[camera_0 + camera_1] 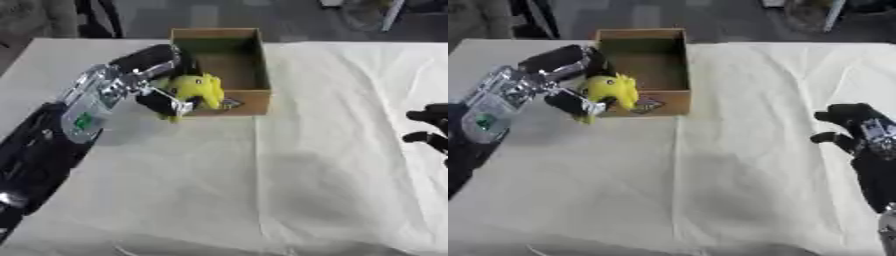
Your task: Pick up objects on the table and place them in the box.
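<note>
Cardboard box (pixel 249 70) stands open-topped at the far middle of the bench (pixel 219 190), which is covered in pale cloth. Box is the landmark.

Left hand (pixel 166 82) is at the box's near-left corner, fingers and thumb curled round a yellow soft toy (pixel 197 89). Toy is held up at the box's left wall, overlapping the rim at that corner; part of it hangs below the hand in front of the box's near face. Cannot tell whether the toy touches the cardboard.

Box's near face carries a small printed mark (pixel 648 105), unreadable.

Right hand (pixel 859 127) hovers well to the right of the box, nearer the bench's front, fingers relaxed, holding nothing.
</note>
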Robot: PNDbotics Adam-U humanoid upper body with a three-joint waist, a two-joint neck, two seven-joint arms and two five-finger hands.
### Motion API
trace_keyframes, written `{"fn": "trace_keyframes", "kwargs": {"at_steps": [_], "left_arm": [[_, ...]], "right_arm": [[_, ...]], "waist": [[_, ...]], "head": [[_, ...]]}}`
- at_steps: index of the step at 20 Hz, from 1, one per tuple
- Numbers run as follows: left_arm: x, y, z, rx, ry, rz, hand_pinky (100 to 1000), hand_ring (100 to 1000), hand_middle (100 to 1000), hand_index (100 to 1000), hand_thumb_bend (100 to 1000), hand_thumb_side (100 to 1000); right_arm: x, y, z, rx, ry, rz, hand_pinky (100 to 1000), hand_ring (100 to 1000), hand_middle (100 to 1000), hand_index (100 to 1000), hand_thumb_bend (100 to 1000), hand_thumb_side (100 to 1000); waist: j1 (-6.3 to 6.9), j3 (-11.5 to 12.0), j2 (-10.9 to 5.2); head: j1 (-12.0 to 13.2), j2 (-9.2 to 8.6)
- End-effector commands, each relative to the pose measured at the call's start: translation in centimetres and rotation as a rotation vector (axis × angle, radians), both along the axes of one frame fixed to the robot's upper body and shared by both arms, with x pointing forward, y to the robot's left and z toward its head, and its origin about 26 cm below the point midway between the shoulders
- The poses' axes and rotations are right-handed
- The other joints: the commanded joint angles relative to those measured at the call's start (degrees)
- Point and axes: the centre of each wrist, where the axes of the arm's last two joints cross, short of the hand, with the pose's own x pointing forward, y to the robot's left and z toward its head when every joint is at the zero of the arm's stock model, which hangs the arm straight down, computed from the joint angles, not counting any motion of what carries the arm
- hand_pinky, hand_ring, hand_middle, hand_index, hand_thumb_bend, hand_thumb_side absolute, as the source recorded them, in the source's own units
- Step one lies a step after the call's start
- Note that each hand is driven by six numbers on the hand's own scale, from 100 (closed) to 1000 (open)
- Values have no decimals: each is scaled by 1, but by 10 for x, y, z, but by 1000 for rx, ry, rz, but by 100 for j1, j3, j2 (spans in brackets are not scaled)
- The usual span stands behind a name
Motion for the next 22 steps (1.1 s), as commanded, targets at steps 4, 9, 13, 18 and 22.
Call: {"fn": "trace_keyframes", "kwargs": {"at_steps": [4, 9, 13, 18, 22], "left_arm": [[34, 25, 7, -51, -44, 167, 533, 479, 441, 641, 102, 185], [58, 30, -7, -86, -27, 242, 564, 497, 459, 656, 100, 187], [67, 44, -18, -79, -47, 301, 590, 524, 490, 681, 111, 184], [69, 54, -35, -55, -86, 348, 728, 692, 650, 819, 468, 162], [68, 56, -38, -49, -144, 341, 838, 847, 827, 909, 781, 464]], "right_arm": [[0, 1, 9, -23, -25, 34, 589, 788, 605, 696, 100, 695], [1, 7, 10, -30, -28, 63, 588, 788, 605, 695, 100, 696], [1, 14, 11, -37, -29, 98, 588, 788, 605, 695, 100, 704], [1, 17, 11, -41, -32, 111, 588, 788, 604, 695, 100, 704], [1, 17, 11, -40, -33, 108, 588, 788, 604, 695, 100, 705]], "waist": [[12, -186, -51], [10, -484, 12], [28, -782, 82], [14, -1002, 151], [-2, -1023, 178]], "head": [[116, 34], [267, 21], [395, -42], [481, -87], [496, -87]]}}
